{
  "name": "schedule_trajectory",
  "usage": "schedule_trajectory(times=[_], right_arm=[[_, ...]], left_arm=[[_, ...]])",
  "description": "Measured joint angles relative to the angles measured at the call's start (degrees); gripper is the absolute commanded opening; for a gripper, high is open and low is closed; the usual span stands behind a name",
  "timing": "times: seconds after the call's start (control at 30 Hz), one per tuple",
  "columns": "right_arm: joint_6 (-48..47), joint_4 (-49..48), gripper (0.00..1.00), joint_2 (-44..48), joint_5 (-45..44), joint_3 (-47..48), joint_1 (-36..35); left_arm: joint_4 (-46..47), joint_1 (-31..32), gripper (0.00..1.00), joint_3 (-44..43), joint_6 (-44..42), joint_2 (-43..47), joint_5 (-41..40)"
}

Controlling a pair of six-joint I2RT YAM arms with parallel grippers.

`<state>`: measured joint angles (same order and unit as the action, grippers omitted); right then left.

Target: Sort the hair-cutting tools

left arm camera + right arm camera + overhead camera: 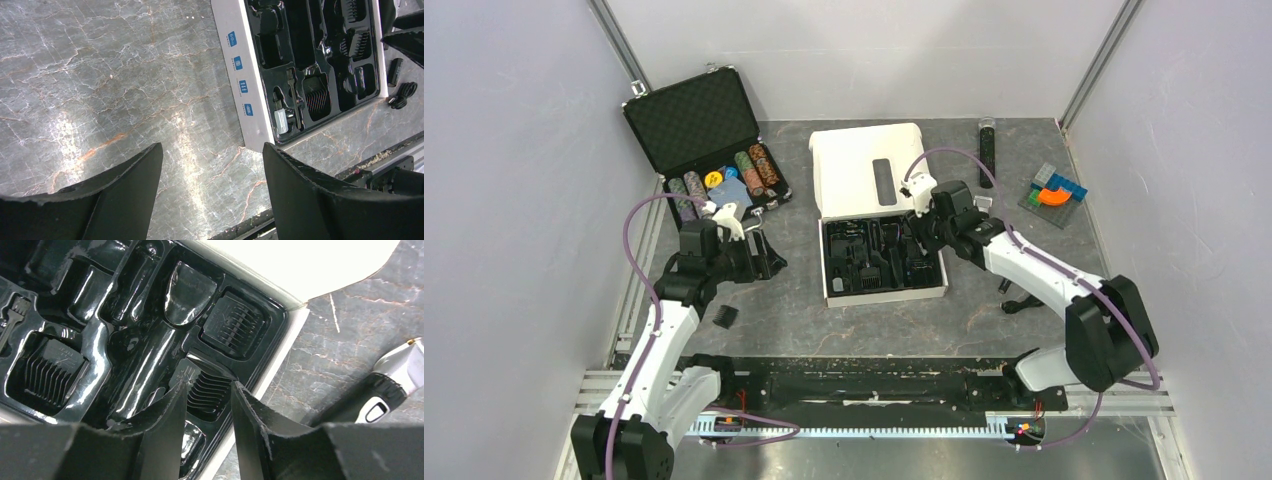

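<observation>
A slim hair clipper [392, 385], black-bodied with a silver head, is laid flat on the grey table [340, 330] just beside the white box [300, 265]. 3 ribbed black combs are seated in recesses of its glossy tray [150, 355]: left comb [45, 372], corner comb [235, 322] and middle comb [207, 390].

the left arm bends forward, left gripper [212, 150] angled down, jaws spread wide. the right arm reaches forward and inward, right gripper [208, 390] angled down, jaws narrowly parted.
</observation>
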<state>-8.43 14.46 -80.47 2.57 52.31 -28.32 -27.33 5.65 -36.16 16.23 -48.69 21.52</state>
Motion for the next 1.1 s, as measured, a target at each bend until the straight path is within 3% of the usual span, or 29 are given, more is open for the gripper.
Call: schedule_trajectory(times=[0.67,1.1], right_arm=[[2.4,-0.3,0.28,-8.2,-1.0,1.4,0.0],[2.2,5.8,0.37,-8.2,-0.5,6.5,0.0]], left_arm=[[0.0,0.0,0.80,0.0,0.0,-0.3,0.0],[0.0,0.0,0.80,0.0,0.0,-0.5,0.0]])
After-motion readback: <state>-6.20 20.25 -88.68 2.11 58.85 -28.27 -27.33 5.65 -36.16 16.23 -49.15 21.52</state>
